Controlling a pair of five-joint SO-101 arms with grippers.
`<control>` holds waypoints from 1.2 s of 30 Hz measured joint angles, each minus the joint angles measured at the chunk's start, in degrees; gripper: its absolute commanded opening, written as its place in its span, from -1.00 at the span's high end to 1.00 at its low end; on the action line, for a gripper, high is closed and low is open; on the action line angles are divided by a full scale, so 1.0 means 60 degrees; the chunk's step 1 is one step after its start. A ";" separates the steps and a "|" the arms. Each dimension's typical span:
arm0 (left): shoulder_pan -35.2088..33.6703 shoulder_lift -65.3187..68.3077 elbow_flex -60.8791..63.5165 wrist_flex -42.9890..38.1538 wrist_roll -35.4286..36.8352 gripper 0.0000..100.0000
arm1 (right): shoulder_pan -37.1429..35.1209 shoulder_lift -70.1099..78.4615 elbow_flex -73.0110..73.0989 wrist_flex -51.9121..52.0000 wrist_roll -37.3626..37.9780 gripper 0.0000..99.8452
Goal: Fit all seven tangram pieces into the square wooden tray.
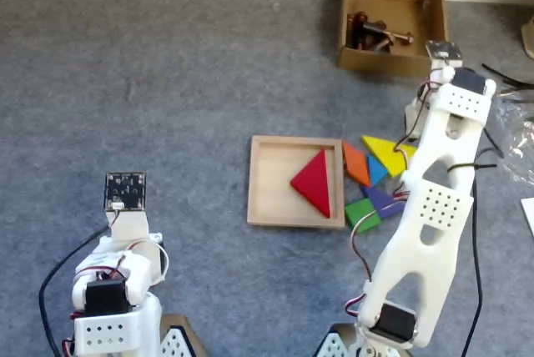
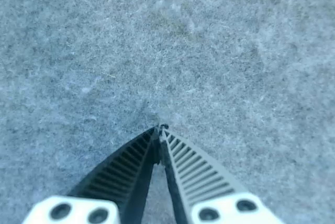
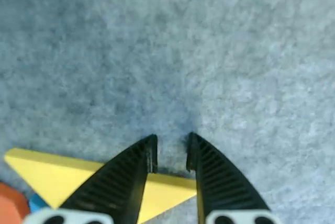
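Observation:
The square wooden tray (image 1: pixel 269 180) lies mid-table with a red triangle (image 1: pixel 314 182) inside it. Just right of the tray are the orange piece (image 1: pixel 355 163), yellow triangle (image 1: pixel 385 153), blue piece (image 1: pixel 376 171), purple piece (image 1: pixel 382 198) and green piece (image 1: pixel 362 212). My right gripper (image 3: pixel 171 145) is open by a narrow gap, its tips over the edge of the yellow triangle (image 3: pixel 47 179) near one corner, nothing clamped. The orange piece (image 3: pixel 10 205) and blue piece (image 3: pixel 37 203) peek in beside it. My left gripper (image 2: pixel 159 129) is shut and empty over bare carpet at the near left.
A cardboard box (image 1: pixel 390 55) with small metal parts stands at the back right. The right arm (image 1: pixel 434 207) stretches over the area right of the loose pieces. Grey carpet (image 1: pixel 125 82) covers the table, with free room left of the tray.

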 measured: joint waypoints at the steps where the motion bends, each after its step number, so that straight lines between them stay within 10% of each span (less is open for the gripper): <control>1: 0.0000 0.0000 0.0000 0.0000 0.0000 0.99 | 0.0000 0.0015 -0.0132 0.0264 0.0000 0.80; 36: 0.0000 0.0000 0.0000 0.0000 0.0000 0.99 | 0.0366 -0.1626 0.2960 0.1260 0.0000 0.80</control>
